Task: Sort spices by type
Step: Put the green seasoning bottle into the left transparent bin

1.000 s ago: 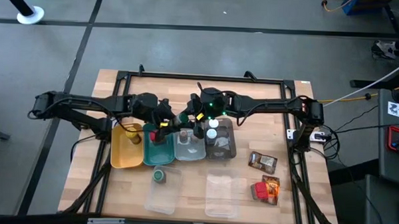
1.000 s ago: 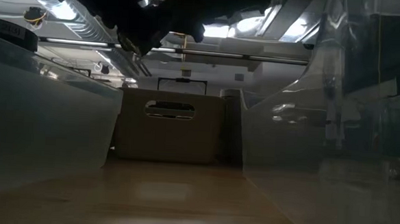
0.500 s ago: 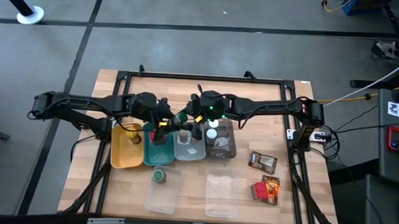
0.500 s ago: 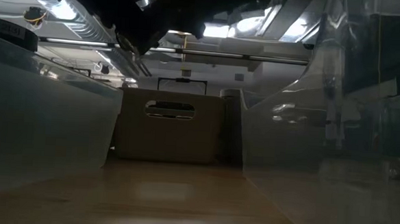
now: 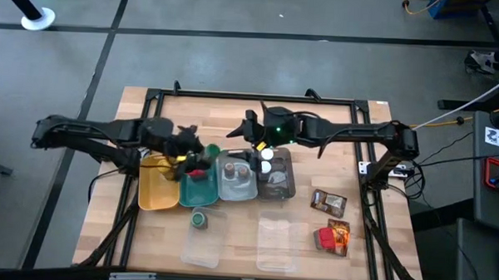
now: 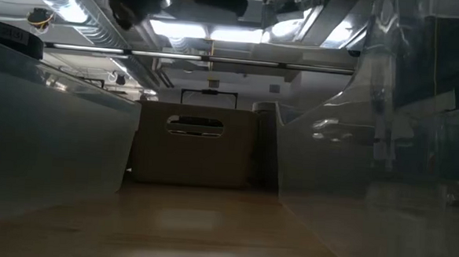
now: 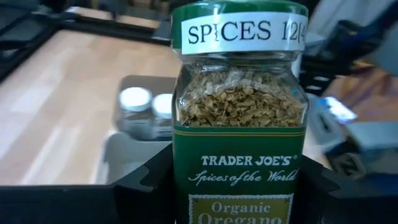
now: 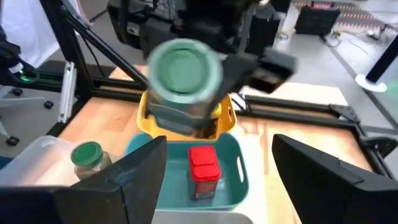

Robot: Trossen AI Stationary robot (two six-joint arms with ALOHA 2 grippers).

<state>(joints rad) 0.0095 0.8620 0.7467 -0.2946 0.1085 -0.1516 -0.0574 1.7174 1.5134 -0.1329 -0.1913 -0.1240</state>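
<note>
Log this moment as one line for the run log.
left gripper: shut on oregano jar, raised near yellow tray | right gripper: open, empty | red box: in teal tray

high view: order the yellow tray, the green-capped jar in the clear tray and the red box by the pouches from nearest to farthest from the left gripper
Measured from the left gripper, which holds an oregano jar:
1. Yellow tray, directly beside and below the gripper, leftmost of the trays.
2. Green-capped jar, standing in the clear tray in front of the teal tray.
3. Red box, far over on the right side near the pouches.
</note>
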